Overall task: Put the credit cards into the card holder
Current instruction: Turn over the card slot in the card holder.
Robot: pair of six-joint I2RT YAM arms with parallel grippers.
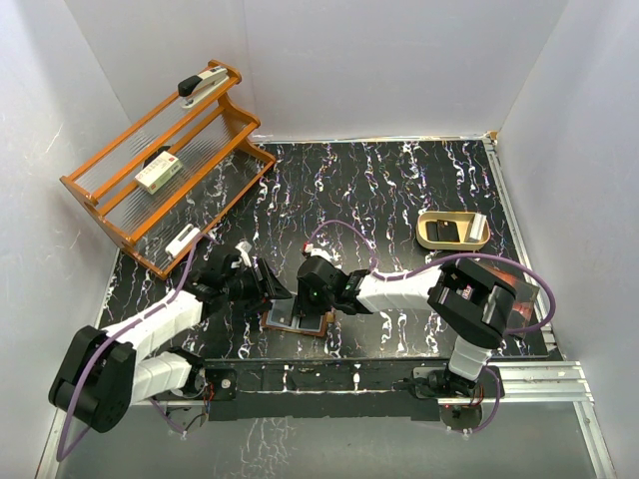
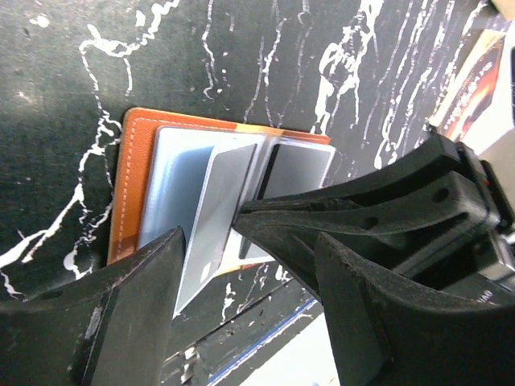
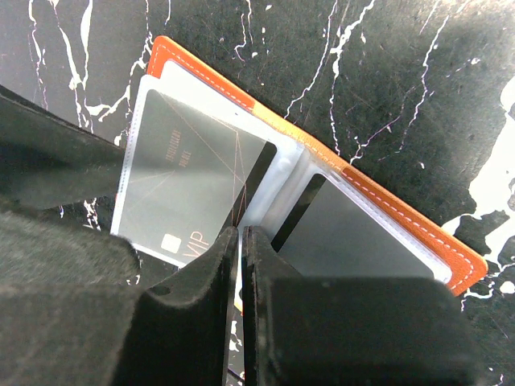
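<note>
1. Your orange-brown leather bifold card holder lies open on the black marbled counter, clear pockets facing up.
2. One pocket of the card holder already has a dark grey plastic card inside, so that part looks done.
3. A silver-grey plastic card leans tilted over the card holder's other pocket, not yet seated.
4. Your right fingers are clenched on that card's edge at the card holder's fold.
5. Your left fingers are released, spread above the card holder.
6. The silver-grey plastic card reads "VIP" beside a chip. Its smaller print is too faint to read.
</note>
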